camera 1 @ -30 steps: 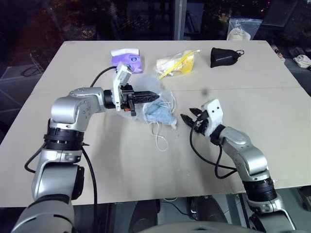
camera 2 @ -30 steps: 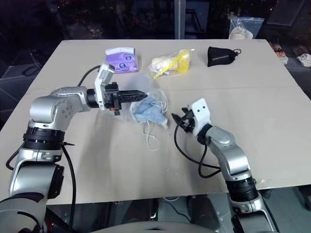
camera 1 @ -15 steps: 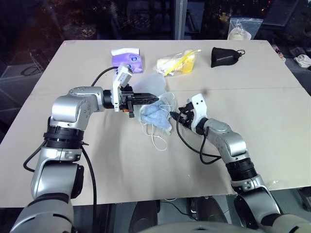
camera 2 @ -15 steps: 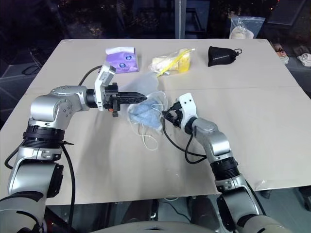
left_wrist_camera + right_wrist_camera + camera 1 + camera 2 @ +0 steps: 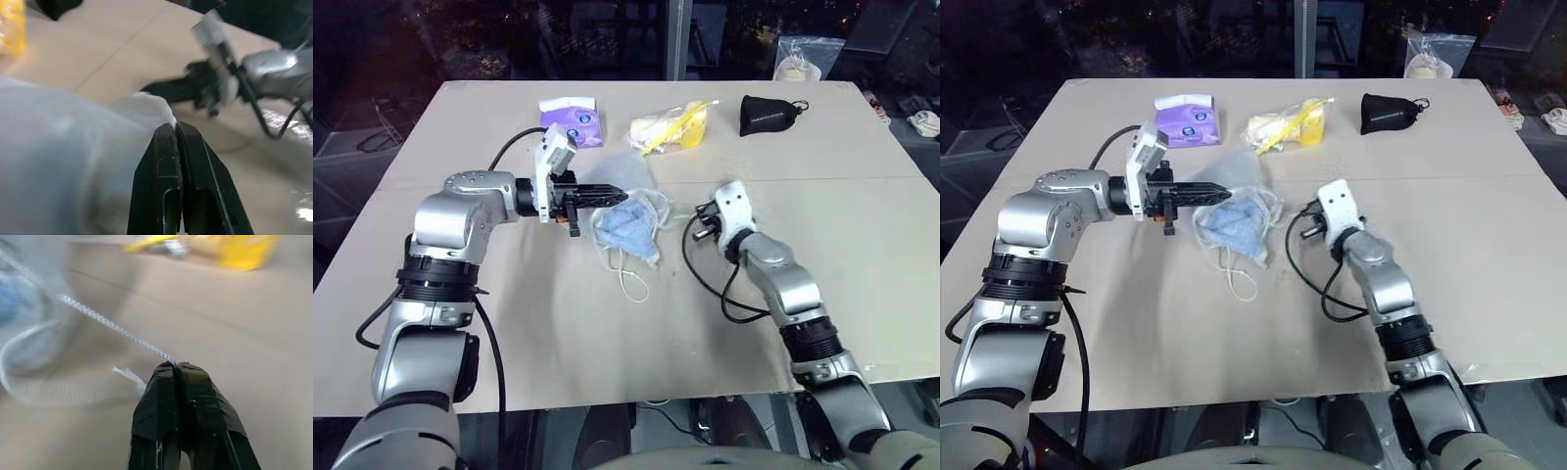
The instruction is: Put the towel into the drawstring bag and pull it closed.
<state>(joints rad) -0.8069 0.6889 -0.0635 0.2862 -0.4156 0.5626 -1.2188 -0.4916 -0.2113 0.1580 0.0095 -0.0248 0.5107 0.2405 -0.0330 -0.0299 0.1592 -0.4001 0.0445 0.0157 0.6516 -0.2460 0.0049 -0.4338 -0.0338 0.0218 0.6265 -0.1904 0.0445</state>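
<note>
Drawstring bag (image 5: 628,217): translucent white, crumpled; towel (image 5: 625,228) blue-grey, blurred inside it. Left gripper (image 5: 175,128) clamped on bag's edge; right gripper (image 5: 175,366) clamped on bag's cord (image 5: 112,326).

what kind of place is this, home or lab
Likely a lab or test workspace, not a home: a bare plywood table set against dark glass, with assorted practice items laid out on it, such as a tissue pack and a black pouch.

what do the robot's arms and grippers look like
Both arms are silver-grey metal with black ribbed joint rings and loose black cables. Each wrist carries a white camera block. The left gripper and right gripper each have two black tapered fingers.
</note>
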